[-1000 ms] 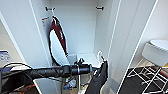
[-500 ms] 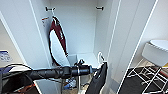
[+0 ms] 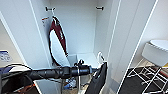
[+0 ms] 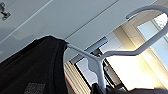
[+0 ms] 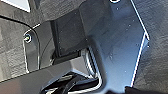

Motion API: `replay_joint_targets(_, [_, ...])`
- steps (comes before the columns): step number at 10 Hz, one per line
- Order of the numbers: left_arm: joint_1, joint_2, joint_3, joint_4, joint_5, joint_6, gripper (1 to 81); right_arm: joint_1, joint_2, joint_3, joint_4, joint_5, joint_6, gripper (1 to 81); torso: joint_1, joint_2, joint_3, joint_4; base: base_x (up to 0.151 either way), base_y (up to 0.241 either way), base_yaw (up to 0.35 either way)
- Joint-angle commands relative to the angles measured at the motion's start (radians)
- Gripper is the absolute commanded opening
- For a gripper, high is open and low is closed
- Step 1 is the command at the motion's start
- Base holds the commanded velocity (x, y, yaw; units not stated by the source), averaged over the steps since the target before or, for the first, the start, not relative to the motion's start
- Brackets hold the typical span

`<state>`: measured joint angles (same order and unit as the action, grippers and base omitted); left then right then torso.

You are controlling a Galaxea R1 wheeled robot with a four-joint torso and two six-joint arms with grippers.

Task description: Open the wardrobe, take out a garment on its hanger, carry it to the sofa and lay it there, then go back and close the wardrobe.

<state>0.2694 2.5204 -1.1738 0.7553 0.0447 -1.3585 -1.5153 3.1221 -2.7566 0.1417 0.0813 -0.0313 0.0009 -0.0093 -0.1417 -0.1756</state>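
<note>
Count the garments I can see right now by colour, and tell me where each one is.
Black: 1, the garment hanging from its hanger at the end of the left arm, in front of the open wardrobe.
Dark red and white: 1, the red garment hanging inside the wardrobe.
Total: 2

Black garment (image 4: pixel 30 67) draped on white hanger (image 4: pixel 100 58) — hook curving upward, white panels behind

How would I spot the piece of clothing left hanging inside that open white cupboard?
Look into the open wardrobe, toward its left inner wall. The dark red garment hangs there from a wall hook. Its white front panel sets it apart from the black garment outside, lower right.
</note>
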Motion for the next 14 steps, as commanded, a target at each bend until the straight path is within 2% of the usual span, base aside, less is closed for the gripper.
replay_joint_targets(1, [-0.155,-0.003,0.031,0.015,-0.051,0.002,1.0,0.031,0.008,0.008,-0.001,-0.061,-0.002,81.1,0.000,0.000,0.000,0.000,0.000,0.000,-0.202])
replay_joint_targets(14, [-0.127,0.015,0.033,0.024,-0.049,0.012,1.0,0.033,0.008,0.008,-0.002,-0.061,-0.007,81.1,0.000,0.000,0.000,0.000,0.000,0.000,-0.337])
